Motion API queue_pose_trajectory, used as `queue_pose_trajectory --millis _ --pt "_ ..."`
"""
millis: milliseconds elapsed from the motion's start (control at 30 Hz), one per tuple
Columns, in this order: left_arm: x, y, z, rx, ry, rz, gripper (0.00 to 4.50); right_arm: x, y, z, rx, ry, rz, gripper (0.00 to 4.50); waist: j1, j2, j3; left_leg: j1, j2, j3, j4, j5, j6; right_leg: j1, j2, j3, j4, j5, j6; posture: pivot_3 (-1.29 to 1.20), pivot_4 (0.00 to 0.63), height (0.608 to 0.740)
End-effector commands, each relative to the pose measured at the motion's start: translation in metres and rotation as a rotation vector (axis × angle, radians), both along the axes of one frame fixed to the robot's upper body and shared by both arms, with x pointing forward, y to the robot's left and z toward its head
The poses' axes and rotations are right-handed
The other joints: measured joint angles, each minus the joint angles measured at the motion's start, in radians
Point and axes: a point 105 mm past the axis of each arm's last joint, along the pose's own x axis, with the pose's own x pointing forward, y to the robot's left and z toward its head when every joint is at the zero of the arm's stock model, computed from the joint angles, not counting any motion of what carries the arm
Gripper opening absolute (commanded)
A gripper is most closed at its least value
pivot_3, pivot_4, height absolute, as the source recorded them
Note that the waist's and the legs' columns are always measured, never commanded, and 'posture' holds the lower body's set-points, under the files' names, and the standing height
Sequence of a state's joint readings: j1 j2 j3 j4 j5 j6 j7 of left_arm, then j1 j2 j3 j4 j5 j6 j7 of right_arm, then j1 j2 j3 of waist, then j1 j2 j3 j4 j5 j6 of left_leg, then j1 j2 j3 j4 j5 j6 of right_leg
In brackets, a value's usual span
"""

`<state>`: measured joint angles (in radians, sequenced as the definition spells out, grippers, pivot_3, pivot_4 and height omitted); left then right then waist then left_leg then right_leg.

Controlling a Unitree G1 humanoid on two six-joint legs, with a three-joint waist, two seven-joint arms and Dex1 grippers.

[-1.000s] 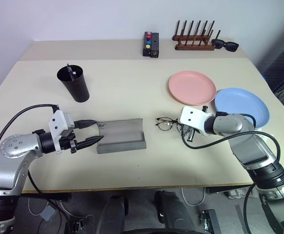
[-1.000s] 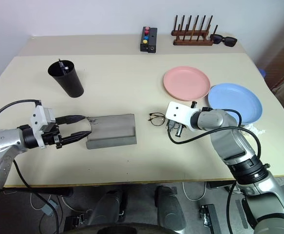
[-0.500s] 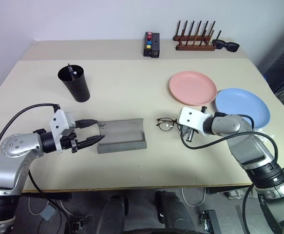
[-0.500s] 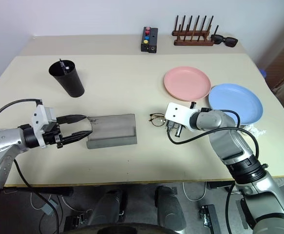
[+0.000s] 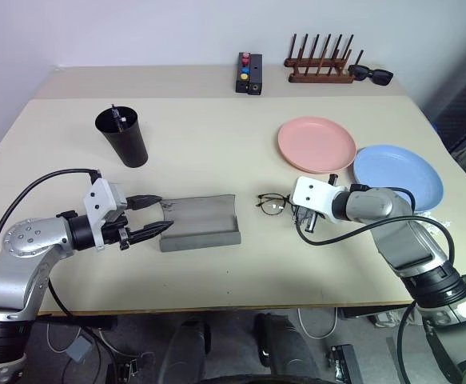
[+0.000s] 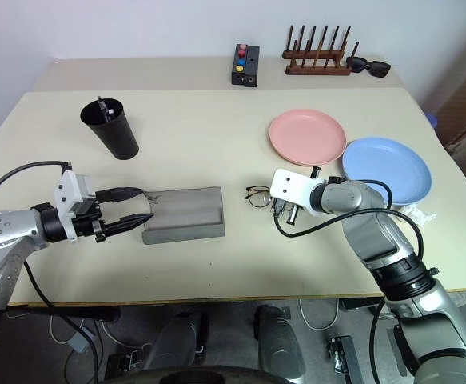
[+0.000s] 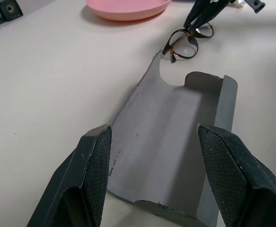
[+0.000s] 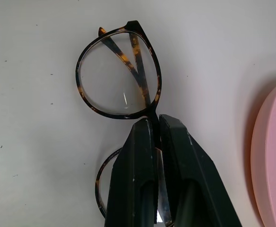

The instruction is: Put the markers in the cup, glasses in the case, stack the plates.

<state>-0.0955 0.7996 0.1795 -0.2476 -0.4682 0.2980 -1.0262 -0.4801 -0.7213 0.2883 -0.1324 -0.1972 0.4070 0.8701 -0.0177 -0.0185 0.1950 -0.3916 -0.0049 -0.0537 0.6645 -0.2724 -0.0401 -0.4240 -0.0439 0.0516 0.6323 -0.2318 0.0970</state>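
1. The markers look done: slim tips stand up out of the black cup [image 5: 123,138], which sits well beyond the left gripper [image 5: 154,218], toward the far side of the table [image 5: 217,152]. How many are inside I cannot tell for sure.

2. The glasses [image 8: 119,75] are the step in hand. The right gripper [image 8: 153,124] is clenched on the bridge between the two lenses, with the frame lying on the table just past its fingertips, on the side toward the case. They are not yet in the case.

3. The grey case [image 7: 175,151] lies open and empty. The left gripper is released, its two fingers [image 7: 97,163] spread wide on either side of the case's near end; I cannot tell whether they touch it. Judging by this, the left arm is placed to steady the case for the glasses.

4. The plates are not stacked. The pink plate [image 5: 316,144] lies just beyond the right gripper, and the blue plate [image 5: 397,176] is beside that arm on its outer side; their rims sit near each other or slightly overlapping.

5. Left to do, as I judge it: glasses into the case, perhaps close the lid, then one plate onto the other.

6. No brand, label or writing can be read anywhere.
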Motion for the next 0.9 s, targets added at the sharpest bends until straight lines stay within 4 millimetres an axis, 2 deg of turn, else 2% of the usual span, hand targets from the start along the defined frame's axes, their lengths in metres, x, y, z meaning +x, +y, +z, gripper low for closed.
queue_pose_trajectory --millis 33,600,733,900 --pt "0.000 -0.005 0.014 -0.004 -0.055 -0.023 2.93 0.002 0.001 0.013 -0.010 -0.040 0.011 0.24 0.000 0.000 0.000 0.000 0.000 0.000 0.000 0.000 0.000 0.000 0.000 0.000 0.000 0.000 0.000 0.00 0.150 0.735" --pt "0.001 -0.002 0.011 -0.007 -0.055 -0.019 2.93 -0.002 -0.001 0.035 -0.043 -0.102 0.037 0.24 0.000 0.000 0.000 0.000 0.000 0.000 0.000 0.000 0.000 0.000 0.000 0.000 0.000 0.000 0.000 0.00 0.150 0.735" --pt "0.000 -0.006 0.013 -0.007 -0.057 -0.023 2.93 -0.005 -0.002 0.040 -0.069 -0.129 0.048 0.24 0.000 0.000 0.000 0.000 0.000 0.000 0.000 0.000 0.000 0.000 0.000 0.000 0.000 0.000 0.000 0.00 0.150 0.735" --pt "0.001 -0.009 0.017 -0.007 -0.060 -0.023 2.93 -0.007 0.008 0.054 -0.074 -0.229 0.115 0.24 0.000 0.000 0.000 0.000 0.000 0.000 0.000 0.000 0.000 0.000 0.000 0.000 0.000 0.000 0.000 0.00 0.150 0.735"
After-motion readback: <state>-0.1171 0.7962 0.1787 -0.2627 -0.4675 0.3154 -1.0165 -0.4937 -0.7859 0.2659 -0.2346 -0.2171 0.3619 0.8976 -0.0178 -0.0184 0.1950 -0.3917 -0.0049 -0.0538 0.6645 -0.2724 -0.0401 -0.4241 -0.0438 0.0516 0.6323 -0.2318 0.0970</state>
